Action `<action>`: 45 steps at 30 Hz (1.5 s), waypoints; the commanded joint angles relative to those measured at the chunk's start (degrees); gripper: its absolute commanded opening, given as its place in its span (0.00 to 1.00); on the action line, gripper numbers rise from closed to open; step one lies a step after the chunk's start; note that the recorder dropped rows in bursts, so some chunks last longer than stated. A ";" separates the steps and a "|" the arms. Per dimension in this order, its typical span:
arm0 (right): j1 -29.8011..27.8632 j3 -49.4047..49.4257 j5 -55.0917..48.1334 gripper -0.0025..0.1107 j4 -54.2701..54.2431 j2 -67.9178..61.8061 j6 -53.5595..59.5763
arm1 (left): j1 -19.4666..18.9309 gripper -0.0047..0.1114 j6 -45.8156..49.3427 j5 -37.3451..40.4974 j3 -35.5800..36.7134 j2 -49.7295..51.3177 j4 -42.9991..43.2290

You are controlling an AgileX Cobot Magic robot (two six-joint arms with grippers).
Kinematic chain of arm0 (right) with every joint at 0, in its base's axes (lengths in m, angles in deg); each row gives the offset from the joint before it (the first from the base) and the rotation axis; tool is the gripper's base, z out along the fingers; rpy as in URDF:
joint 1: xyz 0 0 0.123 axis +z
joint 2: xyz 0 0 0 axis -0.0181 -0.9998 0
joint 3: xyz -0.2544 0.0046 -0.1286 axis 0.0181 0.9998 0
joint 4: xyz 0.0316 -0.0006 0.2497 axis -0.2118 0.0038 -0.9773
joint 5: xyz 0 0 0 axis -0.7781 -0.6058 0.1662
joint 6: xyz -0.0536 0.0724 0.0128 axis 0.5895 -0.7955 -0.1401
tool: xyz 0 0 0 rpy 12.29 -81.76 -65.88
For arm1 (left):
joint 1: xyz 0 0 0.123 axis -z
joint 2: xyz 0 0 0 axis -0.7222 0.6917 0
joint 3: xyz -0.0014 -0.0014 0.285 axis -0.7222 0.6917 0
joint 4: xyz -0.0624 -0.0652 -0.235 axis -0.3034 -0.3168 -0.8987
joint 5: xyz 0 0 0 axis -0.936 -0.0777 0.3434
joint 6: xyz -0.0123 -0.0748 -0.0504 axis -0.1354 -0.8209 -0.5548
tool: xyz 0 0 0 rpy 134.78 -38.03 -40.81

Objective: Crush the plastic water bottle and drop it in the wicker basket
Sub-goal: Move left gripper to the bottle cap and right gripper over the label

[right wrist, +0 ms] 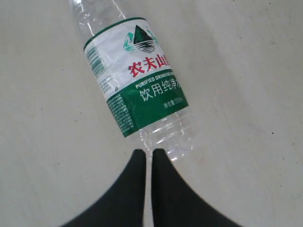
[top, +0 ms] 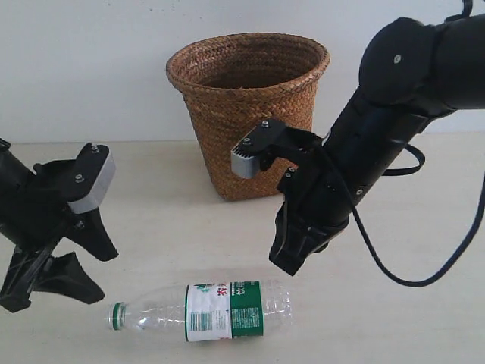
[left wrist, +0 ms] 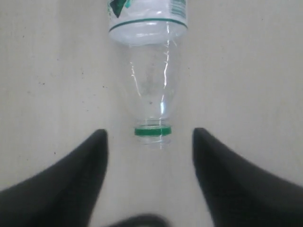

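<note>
On the pale table top (top: 167, 220), the plastic water bottle (top: 204, 309) is found lying on its side, near the front edge of the exterior view, with its open, green-ringed neck (left wrist: 152, 131) turned toward the left side and its clear base toward the right. Its body is seen at full round form, and the green-and-white label (right wrist: 137, 80) with red characters is turned upward. The wicker basket (top: 227, 136) is set upright behind the bottle, well apart from it, close to the white wall (top: 91, 61). The left gripper (top: 106, 274) is held low beside the neck end; its jaws are spread wide, the neck is seen lined up with the gap between them in the left wrist view, and nothing is gripped. The right gripper (right wrist: 148, 153) is positioned near the base end of the bottle; its jaws are drawn almost together, only a thin slit is left between them, and nothing is held. Its fingertips (right wrist: 163, 158) are not touching the bottle. A black cable (top: 424, 277) is noted hanging in a loop from the right arm (top: 402, 98).
</note>
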 commanded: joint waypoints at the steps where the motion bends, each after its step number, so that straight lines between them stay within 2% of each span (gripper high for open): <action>1: 0.11 -1.57 -0.35 0.02 -0.29 -0.96 0.77 | 0.62 0.69 -2.91 -4.32 -0.31 1.89 1.21; 6: 0.11 -1.57 0.39 0.02 -1.59 -0.96 0.77 | 1.02 0.68 -2.91 -3.97 0.34 4.84 1.21; 17: 0.11 -1.57 0.39 0.02 -2.78 -0.96 0.77 | 5.96 0.68 -2.94 -9.96 1.67 10.38 2.87; 26: 0.11 -1.57 0.39 0.02 -2.87 -0.96 0.53 | 6.13 0.63 -2.94 -13.34 1.67 14.17 2.86; 29: 0.11 -1.57 0.39 0.02 -3.40 -0.96 0.58 | 6.13 0.52 -2.94 -13.81 1.67 14.28 2.86; 35: 0.45 -1.57 0.39 0.02 -9.46 -3.40 0.70 | 6.13 0.10 -2.82 -11.81 1.67 14.28 4.22; 41: 3.85 -1.88 4.72 0.02 -15.89 -7.33 0.44 | 6.13 0.08 -4.28 -9.67 1.67 14.28 4.48; 45: 5.26 -6.29 3.52 0.02 -14.46 -10.70 -6.68 | 6.13 0.08 -8.57 -10.37 1.67 14.28 4.13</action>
